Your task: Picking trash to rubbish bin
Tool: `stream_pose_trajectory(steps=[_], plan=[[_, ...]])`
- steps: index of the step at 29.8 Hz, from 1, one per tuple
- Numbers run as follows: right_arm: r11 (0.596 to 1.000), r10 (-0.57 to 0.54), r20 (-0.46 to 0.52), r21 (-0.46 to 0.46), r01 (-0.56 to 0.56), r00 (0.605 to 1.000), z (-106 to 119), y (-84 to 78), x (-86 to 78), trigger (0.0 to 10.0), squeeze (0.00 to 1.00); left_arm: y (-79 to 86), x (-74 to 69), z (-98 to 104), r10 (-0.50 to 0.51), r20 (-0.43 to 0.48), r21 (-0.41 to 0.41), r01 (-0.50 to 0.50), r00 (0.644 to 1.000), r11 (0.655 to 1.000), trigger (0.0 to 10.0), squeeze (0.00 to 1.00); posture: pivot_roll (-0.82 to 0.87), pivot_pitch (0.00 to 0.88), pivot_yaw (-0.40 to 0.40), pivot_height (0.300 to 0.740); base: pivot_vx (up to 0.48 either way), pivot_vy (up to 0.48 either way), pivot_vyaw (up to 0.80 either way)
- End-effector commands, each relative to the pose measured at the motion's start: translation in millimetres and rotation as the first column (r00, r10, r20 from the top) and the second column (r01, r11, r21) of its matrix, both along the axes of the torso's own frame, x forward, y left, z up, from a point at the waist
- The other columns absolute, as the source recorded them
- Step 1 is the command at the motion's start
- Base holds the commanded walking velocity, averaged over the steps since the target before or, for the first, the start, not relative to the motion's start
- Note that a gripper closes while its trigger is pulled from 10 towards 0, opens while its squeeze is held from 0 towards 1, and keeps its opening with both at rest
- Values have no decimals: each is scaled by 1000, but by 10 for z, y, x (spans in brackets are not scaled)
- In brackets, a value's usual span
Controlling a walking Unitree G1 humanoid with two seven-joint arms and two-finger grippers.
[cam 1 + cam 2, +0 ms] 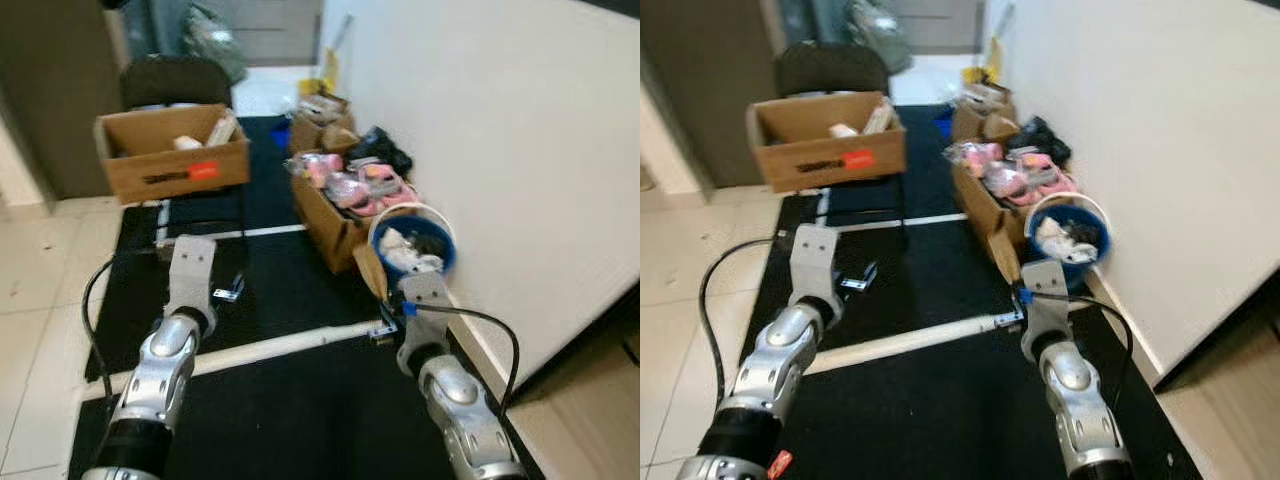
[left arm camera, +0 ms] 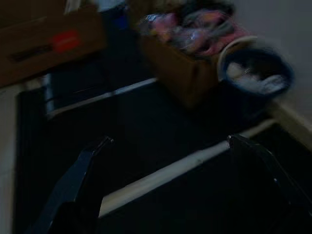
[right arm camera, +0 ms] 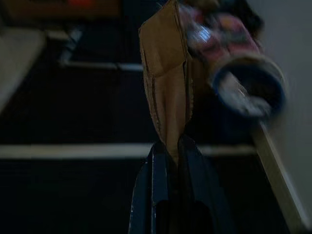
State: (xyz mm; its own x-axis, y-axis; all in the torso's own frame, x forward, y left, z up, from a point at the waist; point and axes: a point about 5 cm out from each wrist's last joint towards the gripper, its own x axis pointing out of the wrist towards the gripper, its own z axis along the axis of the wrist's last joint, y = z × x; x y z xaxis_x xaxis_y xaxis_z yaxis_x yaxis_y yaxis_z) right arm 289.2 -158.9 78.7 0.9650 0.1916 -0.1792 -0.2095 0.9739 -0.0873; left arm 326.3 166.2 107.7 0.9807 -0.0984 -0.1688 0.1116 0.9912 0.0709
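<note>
Both silver arms reach forward over the black floor mat [image 1: 300, 400] with its white stripes. The right gripper [image 3: 168, 153] has its two black fingers pressed together on the lower edge of a flat brown cardboard piece [image 3: 165, 83], and that scrap stands up from the fingertips, slightly tilted. In the head views the same cardboard sits just beside the round blue bucket with a white rim [image 1: 413, 243], on the side away from the wall, so close to the rim that I cannot tell whether they touch. The bucket stands on the floor against the white wall [image 1: 500, 150] and already holds crumpled white and dark rubbish. Right behind it is a long open cardboard box packed with pink and red items [image 1: 345, 195], and further back along the wall smaller boxes and dark bundles are piled up.

The left gripper [image 2: 170, 141] hangs over the mat well apart from the bucket, its fingers spread wide with nothing between them; a white stripe of the mat runs under the gap. The small shiny piece just ahead of the left arm is a finger of that gripper. Off to the left, a big open brown cardboard box with an orange-red label [image 1: 172, 155] sits raised above the mat, with a dark chair behind it.
</note>
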Motion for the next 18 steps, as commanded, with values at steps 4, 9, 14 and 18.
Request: stream_pose_trajectory(steps=[4,9,14,18], plan=[[998,31,-9,47,-31,999,-4,25,18,10000,0,-41,-48,-15,-31,6,-6,31,1000,1000,10000,0,-65,73,-2,740,0,0,0],[998,64,5,28,-64,998,28,65,51,10000,0,-45,-29,-36,-20,0,8,20,1000,1000,10000,0,-59,79,-10,740,0,0,0],[994,101,-1,-28,-101,995,-20,115,45,10000,0,-5,-24,-21,8,0,-7,-8,1000,1000,10000,0,-63,74,-1,740,0,0,0],[996,89,4,13,-89,996,4,108,43,10000,0,-64,-26,20,-29,18,-7,29,999,1000,10000,0,-51,68,-9,740,0,0,0]])
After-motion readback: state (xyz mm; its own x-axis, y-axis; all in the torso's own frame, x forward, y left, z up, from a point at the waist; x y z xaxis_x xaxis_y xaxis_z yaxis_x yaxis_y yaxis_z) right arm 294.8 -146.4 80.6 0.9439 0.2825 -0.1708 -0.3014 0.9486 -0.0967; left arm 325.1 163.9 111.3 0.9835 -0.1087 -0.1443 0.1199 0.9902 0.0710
